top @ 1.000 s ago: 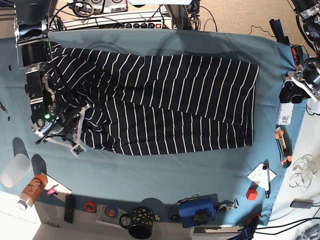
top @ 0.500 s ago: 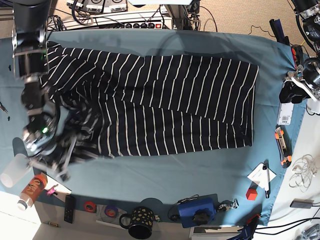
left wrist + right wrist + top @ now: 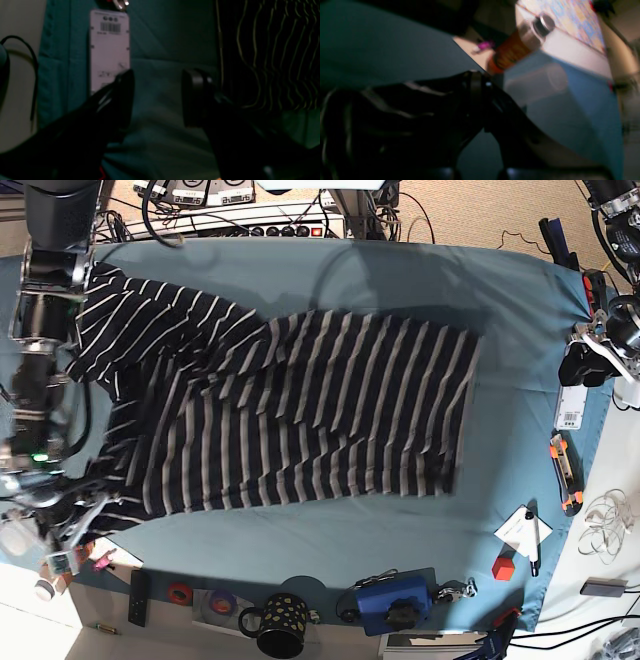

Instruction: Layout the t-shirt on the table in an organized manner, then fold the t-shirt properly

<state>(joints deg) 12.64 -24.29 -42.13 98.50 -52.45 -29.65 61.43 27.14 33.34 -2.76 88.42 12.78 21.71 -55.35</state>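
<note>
The t-shirt [image 3: 300, 415], dark with thin white stripes, lies spread and motion-blurred across the teal table [image 3: 330, 525]. Its lower left corner is stretched toward the table's near left corner. There my right gripper [image 3: 62, 532] is shut on the t-shirt, and the right wrist view shows dark striped fabric [image 3: 395, 115] bunched at the closed fingers [image 3: 475, 85]. My left gripper [image 3: 585, 365] hangs over the table's right edge, apart from the shirt. In the left wrist view the left gripper [image 3: 157, 100] is open over bare cloth, with the t-shirt [image 3: 275, 62] off to the right.
An orange bottle [image 3: 515, 50] and a translucent cup [image 3: 540, 80] lie just beyond my right gripper. A white barcode card [image 3: 110, 50] and an orange cutter [image 3: 565, 472] sit by the right edge. A black mug [image 3: 280, 625], blue device [image 3: 395, 602] and red cube [image 3: 503, 567] line the near edge.
My right gripper moved toward the near left corner, dragging the shirt's corner along. The whole shirt slid left and its right edge pulled inward. The left arm stayed put.
</note>
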